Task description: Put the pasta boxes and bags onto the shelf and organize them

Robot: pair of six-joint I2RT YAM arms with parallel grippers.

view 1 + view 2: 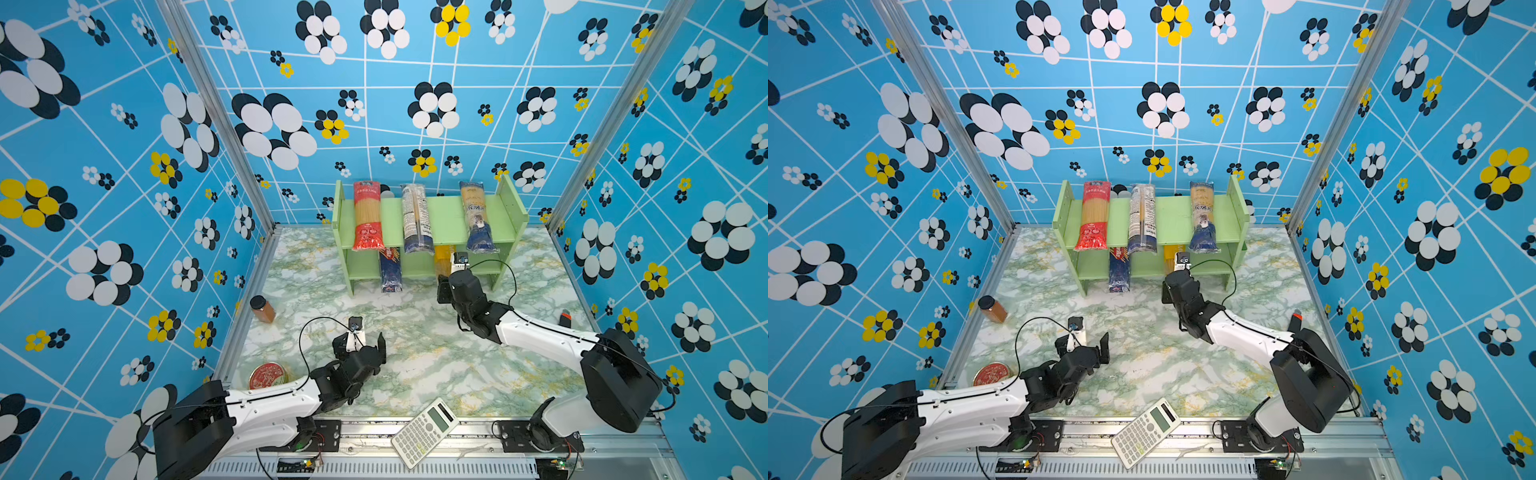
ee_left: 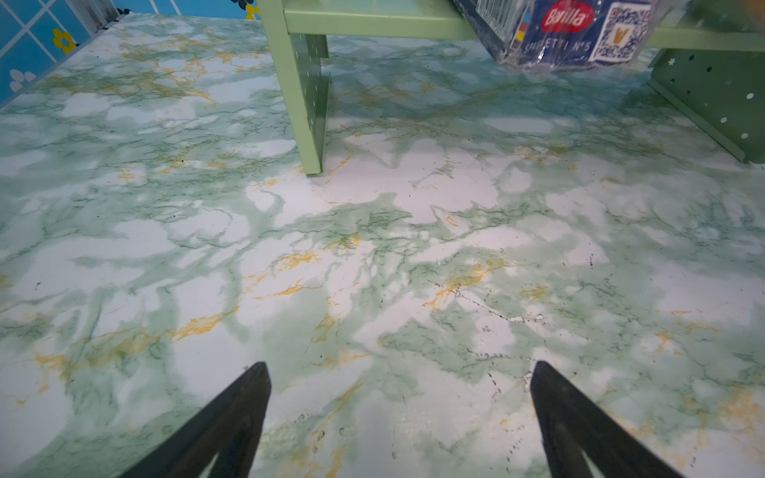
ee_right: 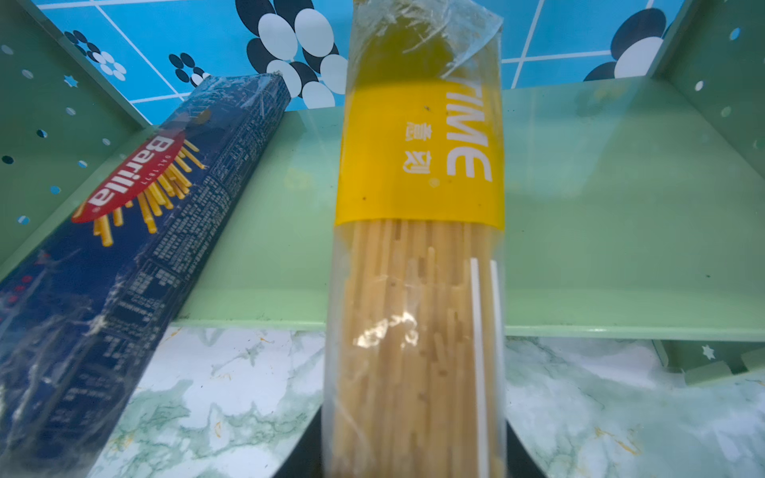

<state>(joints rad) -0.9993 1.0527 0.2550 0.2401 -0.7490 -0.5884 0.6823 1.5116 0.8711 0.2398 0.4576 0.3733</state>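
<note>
The right gripper point(image 3: 414, 463) pinches the near end of 1 yellow bag point(image 3: 418, 289), probably light, slippery and brittle inside, reaching over the lower tier of the shelf point(image 3: 621, 207); the left gripper point(image 2: 399, 414) is spread, empty.

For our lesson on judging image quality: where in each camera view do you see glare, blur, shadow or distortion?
Right wrist view: a white glare patch sits on the yellow bag, and the dark blue Barilla box blurs toward its near end. Left wrist view: the shelf casts a soft shadow on the table. In both top views: sharp and evenly lit, but the walls splay outward with wide-angle distortion.
</note>
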